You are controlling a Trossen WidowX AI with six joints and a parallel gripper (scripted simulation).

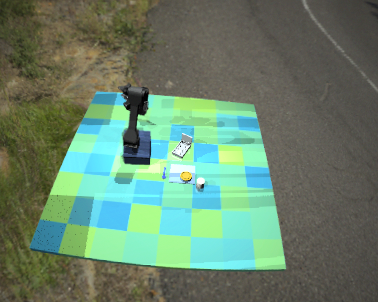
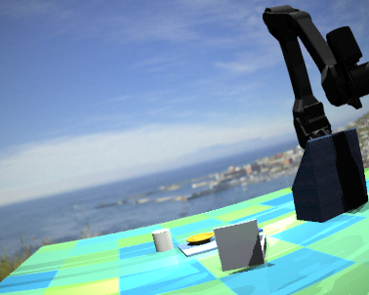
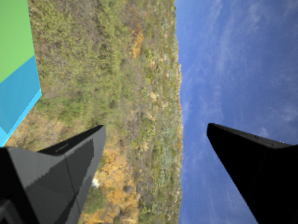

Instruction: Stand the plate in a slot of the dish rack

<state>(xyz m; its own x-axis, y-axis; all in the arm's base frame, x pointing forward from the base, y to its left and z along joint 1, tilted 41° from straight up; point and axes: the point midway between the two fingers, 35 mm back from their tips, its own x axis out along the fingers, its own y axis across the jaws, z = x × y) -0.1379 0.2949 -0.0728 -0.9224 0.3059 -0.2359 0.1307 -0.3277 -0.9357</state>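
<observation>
Well apart from the jaws, on the checkered tabletop [image 1: 175,248] [image 2: 86,266] [image 3: 15,35]: small blue utensil-like item [image 1: 164,173] [image 2: 261,230], too small to name surely; pale flat pad [image 1: 174,172] [image 2: 193,250], farther off than the blue item; white cylinder [image 1: 200,183] [image 2: 162,240], upright, farthest of the three from the jaws, near the pad. Wrist view: scrub [image 3: 145,100] between the jaws, tabletop corner beyond the left one, blue sky [image 3: 240,60] behind the right.
</observation>
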